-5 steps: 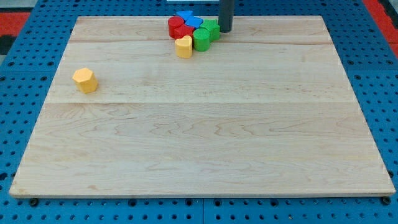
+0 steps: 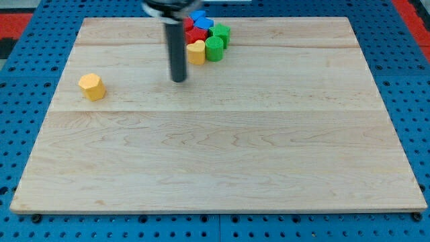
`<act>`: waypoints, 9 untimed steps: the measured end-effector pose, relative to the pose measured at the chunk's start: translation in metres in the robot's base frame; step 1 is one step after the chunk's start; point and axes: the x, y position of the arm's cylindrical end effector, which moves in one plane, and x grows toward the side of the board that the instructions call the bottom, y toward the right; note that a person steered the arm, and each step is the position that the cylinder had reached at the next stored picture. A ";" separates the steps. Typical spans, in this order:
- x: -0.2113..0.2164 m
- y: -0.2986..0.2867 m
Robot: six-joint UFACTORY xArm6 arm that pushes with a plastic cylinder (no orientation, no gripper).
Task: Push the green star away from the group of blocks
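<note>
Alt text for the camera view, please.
My tip rests on the wooden board, left of and below a top-edge cluster: yellow block, green blocks, red, blue. A yellow hexagon sits alone at left.

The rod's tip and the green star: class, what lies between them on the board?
In the camera view, the yellow block and the green cylinder lie between my tip and the green star, which sits at the cluster's right.

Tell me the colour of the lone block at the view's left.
Yellow-orange block, seen in the camera view, the only one.
</note>
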 end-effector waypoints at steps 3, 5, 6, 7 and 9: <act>-0.110 -0.041; -0.161 -0.036; -0.161 0.058; -0.162 0.081; -0.162 0.082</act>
